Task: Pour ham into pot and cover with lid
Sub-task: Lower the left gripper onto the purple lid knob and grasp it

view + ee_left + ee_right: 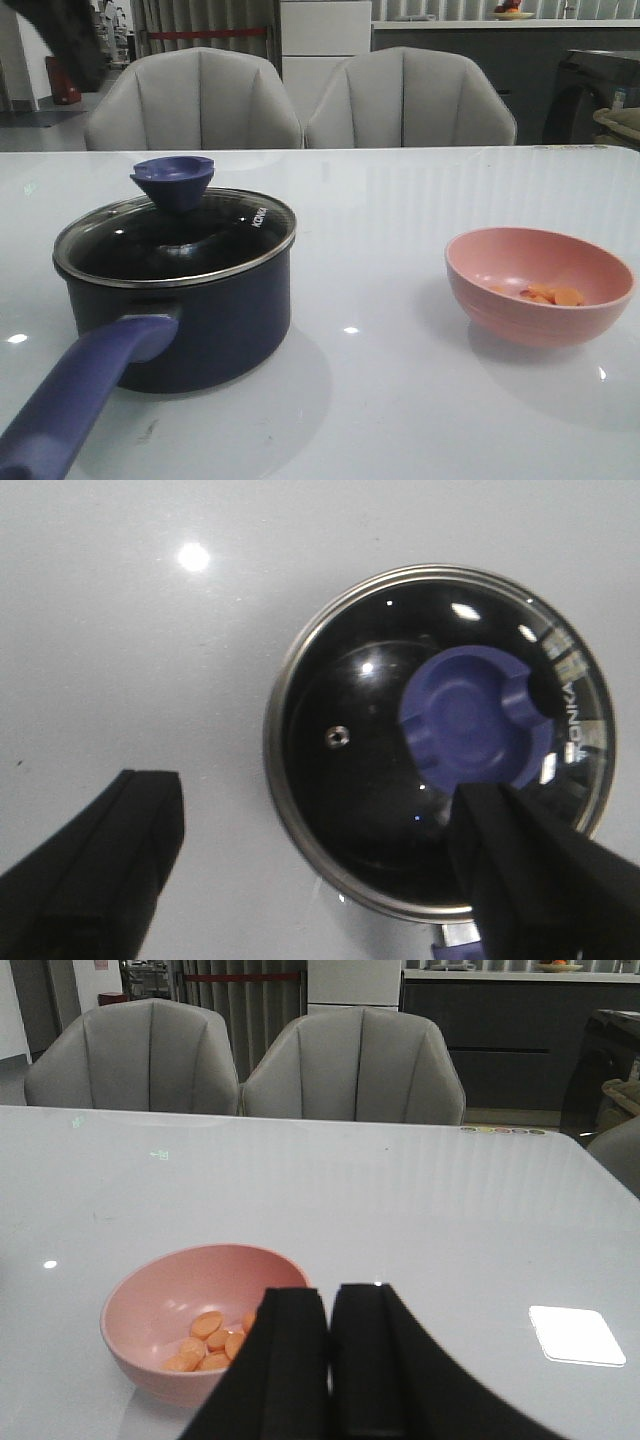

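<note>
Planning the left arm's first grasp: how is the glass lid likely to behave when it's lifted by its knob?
The lid looks like rigid glass with a steel rim, so probably breakable if dropped. Its blue knob flares wider at the top, which should resist slipping through fingers. Held only at the centre, it may tilt.

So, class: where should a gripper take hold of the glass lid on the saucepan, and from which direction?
Grip the blue funnel-shaped knob at the centre of the glass lid, coming straight down from above. It stands upright and proud of the glass, while the steel rim sits flush on the saucepan.
</note>
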